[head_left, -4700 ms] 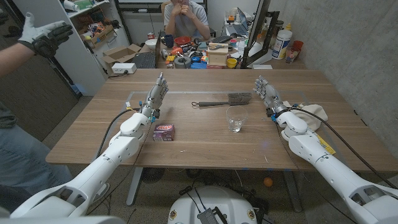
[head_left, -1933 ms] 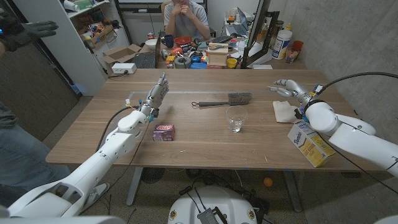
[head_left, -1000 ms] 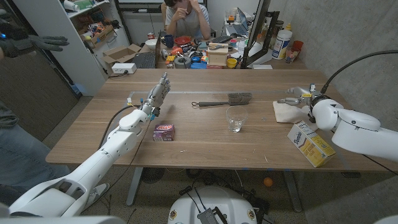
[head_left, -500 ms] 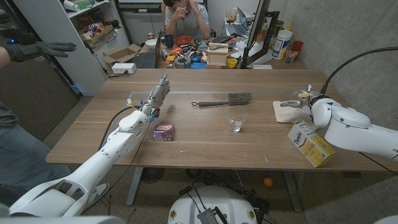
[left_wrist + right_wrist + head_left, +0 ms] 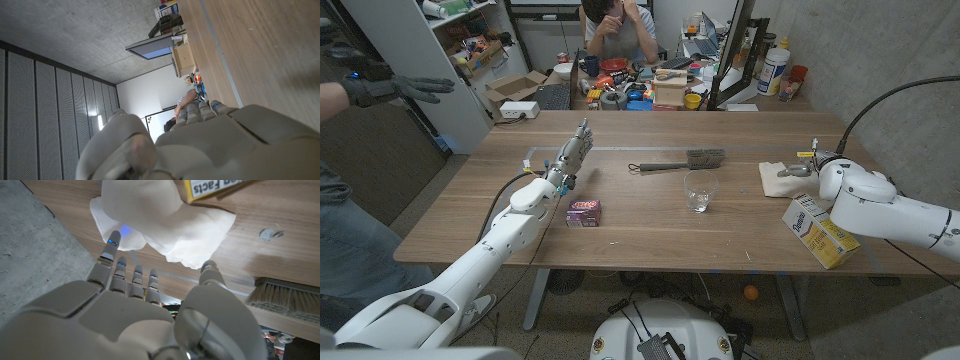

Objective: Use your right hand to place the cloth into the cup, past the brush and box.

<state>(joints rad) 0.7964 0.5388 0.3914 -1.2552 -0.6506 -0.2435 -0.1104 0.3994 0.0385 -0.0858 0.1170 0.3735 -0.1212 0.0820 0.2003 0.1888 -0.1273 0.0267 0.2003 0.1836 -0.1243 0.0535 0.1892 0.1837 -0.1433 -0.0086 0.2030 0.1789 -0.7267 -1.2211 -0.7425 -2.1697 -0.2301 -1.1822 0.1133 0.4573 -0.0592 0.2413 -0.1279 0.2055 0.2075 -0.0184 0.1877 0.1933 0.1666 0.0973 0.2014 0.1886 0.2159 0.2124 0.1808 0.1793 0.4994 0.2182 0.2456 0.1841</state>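
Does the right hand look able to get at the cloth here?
Probably yes: the right hand is open just above the cloth, with nothing between them; the yellow box lies beside it, not over it.

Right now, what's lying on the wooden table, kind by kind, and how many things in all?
Cloth: 1
Cup: 1
Brush: 1
Yellow box: 1
Purple packet: 1
White box: 1
Total: 6
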